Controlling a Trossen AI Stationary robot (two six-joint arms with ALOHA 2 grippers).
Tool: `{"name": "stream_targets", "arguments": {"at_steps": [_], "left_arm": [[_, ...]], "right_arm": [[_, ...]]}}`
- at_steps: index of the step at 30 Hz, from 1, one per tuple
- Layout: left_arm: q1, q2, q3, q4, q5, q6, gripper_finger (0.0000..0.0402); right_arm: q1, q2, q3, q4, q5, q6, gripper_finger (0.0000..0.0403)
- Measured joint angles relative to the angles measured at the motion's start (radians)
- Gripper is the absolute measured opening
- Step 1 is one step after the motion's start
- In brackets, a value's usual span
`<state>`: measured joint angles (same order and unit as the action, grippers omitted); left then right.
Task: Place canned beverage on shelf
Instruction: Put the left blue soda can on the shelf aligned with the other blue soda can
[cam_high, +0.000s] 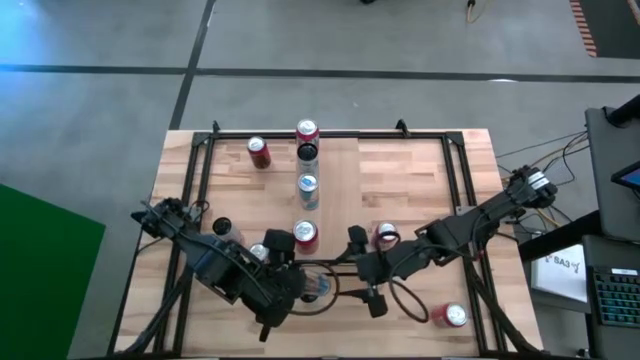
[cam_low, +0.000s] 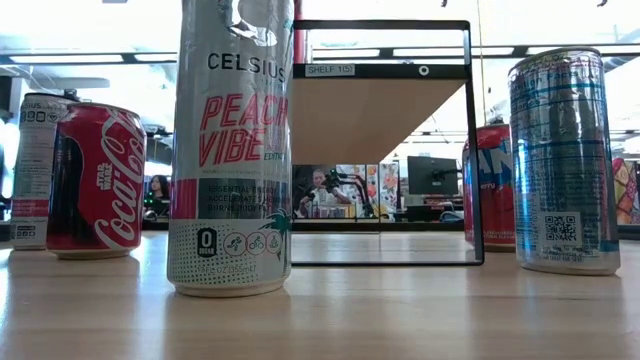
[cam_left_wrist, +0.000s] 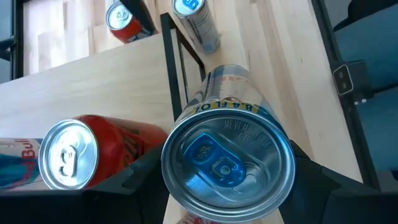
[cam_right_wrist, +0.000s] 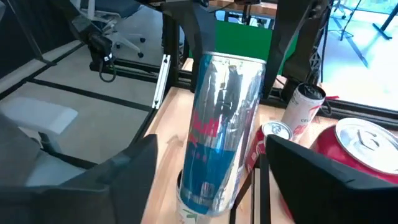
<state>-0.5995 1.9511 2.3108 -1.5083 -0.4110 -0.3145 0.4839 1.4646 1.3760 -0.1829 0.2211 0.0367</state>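
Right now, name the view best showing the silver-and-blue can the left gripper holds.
Right wrist view: the silver-and-blue can shows nearly full length. Left wrist: mostly its lid, in the left gripper. High: a blue glimpse. Low: nothing.

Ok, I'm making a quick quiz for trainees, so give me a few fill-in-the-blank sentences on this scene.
1. The tall white can reads Celsius Peach ____.
2. The red can beside it is branded ____.
3. The left tool grips a silver can with a ____ tab.
4. The right tool stands ____ around that can.
Missing words: Vibe; Coca-Cola; blue; open.
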Motion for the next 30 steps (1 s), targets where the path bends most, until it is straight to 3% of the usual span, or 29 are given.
{"name": "stream_targets", "arguments": {"at_steps": [11,30], "left_arm": [[0.000,0.000,0.000,0.054,-0.003,0.014,0.0218],[0.000,0.000,0.000,0.070,-0.064,0.023,0.0221]], "right_arm": [[-0.020,0.101,0.072,-0.029,0.000,-0.011,0.0343],[-0.066,0.150,0.091,-0.014,-0.049,-0.006,0.0325]]}}
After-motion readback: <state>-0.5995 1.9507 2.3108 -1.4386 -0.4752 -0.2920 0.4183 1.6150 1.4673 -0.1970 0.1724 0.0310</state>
